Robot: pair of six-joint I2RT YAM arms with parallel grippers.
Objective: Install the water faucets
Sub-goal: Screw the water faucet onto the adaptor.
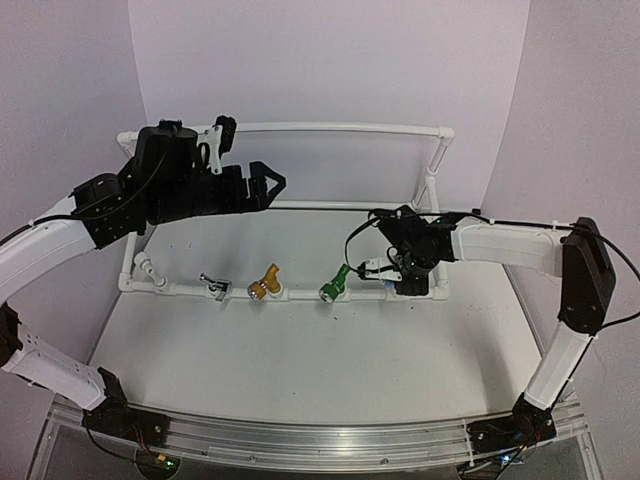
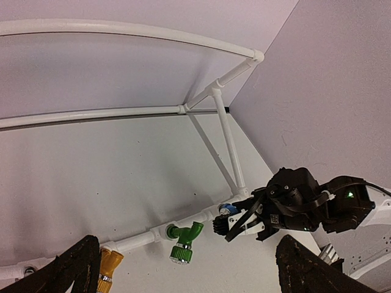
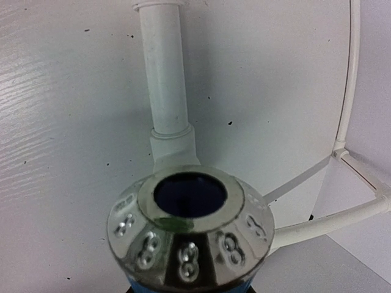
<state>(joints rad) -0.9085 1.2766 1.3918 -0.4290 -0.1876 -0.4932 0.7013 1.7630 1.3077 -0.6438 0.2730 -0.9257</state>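
Right claw (image 1: 380, 270) grasping blue faucet (image 3: 183, 278), nozzle bore (image 3: 189, 195) wrist-view only, left claw (image 1: 275, 190) released

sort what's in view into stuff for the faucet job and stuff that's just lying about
For the job: silver faucet, yellow faucet, green faucet, blue faucet held in the right gripper, and the pipe frame they sit on.

Just there: elbow fitting at the frame's left end, and the left gripper, open and holding nothing.
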